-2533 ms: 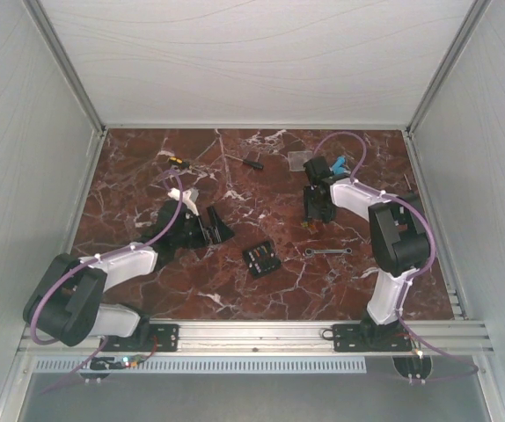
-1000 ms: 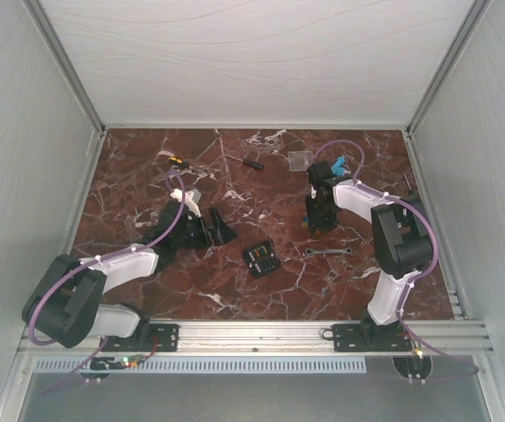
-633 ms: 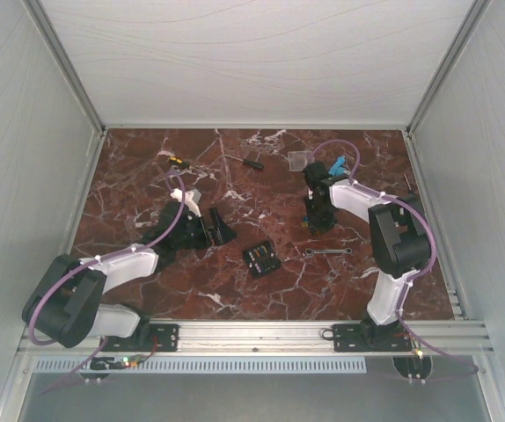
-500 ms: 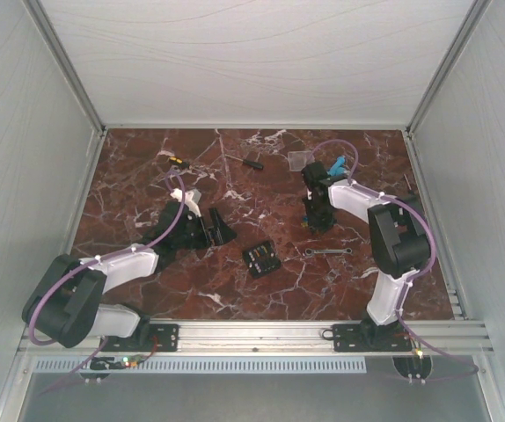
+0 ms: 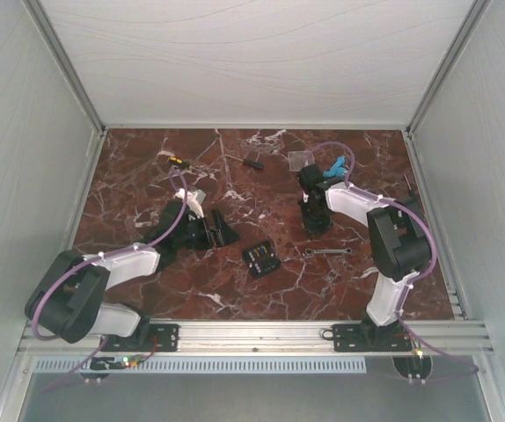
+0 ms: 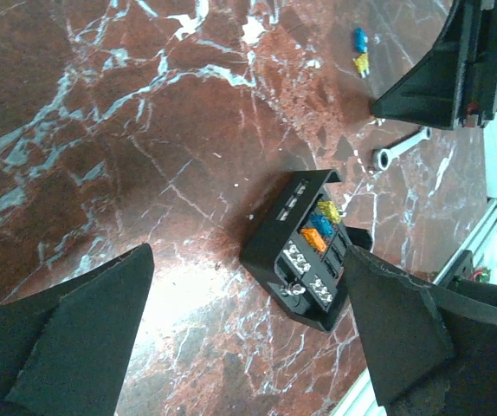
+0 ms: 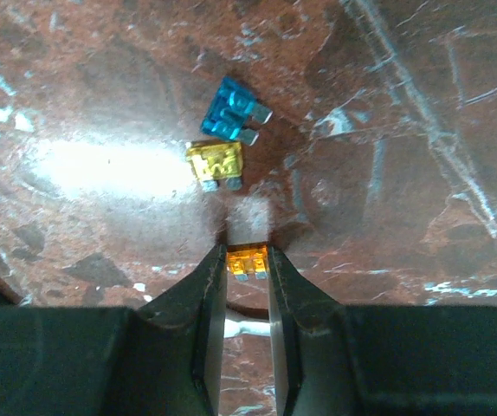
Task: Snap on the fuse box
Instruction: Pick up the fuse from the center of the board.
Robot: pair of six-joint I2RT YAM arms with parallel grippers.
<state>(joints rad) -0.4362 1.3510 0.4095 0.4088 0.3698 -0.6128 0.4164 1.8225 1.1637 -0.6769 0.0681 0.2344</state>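
Note:
The fuse box (image 5: pixel 260 258) is a small black square box lying on the marble between the arms, its face up with orange, blue and yellow fuses (image 6: pixel 305 251). My left gripper (image 5: pixel 219 230) is open and empty, to the left of the box; in the left wrist view its gripper (image 6: pixel 240 347) frames the box without touching it. My right gripper (image 5: pixel 313 220) points down at the table right of centre. In the right wrist view it (image 7: pixel 248 256) is shut on a small orange fuse (image 7: pixel 248 261). No cover is on the box.
A loose yellow fuse (image 7: pixel 216 162) and a blue fuse (image 7: pixel 231 111) lie just beyond my right fingertips. A small wrench (image 5: pixel 327 251) lies right of the box. A clear plastic plate (image 5: pixel 299 160), a blue part (image 5: pixel 336 164) and small tools (image 5: pixel 175 161) lie at the back.
My right wrist has shifted a little left and toward the front. My left gripper has edged slightly right. The fuse box has not moved.

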